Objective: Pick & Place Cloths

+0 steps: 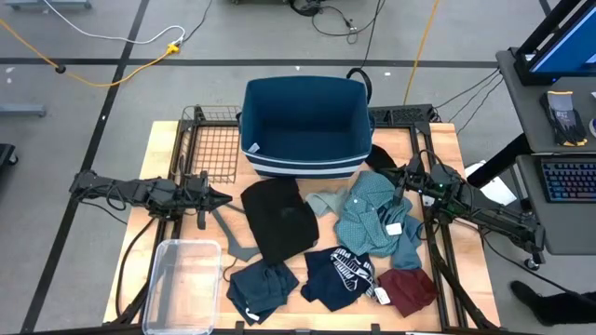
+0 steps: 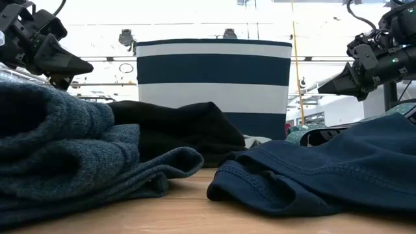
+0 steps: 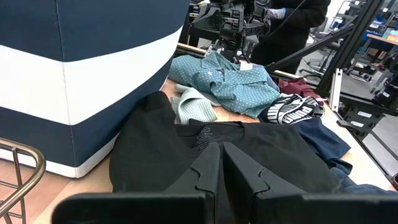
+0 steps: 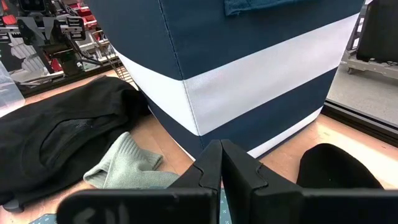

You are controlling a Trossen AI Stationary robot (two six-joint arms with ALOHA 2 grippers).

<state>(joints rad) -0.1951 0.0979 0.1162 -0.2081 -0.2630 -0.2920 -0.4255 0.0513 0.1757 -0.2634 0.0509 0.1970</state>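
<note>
Several cloths lie loose on the wooden table in front of a navy bin with a white stripe. They are a black one, a teal dotted one, a pale green one, a navy one with white print, a maroon one and a dark teal one. My left gripper hovers shut just left of the black cloth. My right gripper hovers shut above the teal dotted cloth's far edge, near the bin's right corner.
A grey hanger lies partly under the black cloth. A clear plastic box stands at the near left and a wire rack at the far left. Another black cloth lies right of the bin. A person stands right of the table.
</note>
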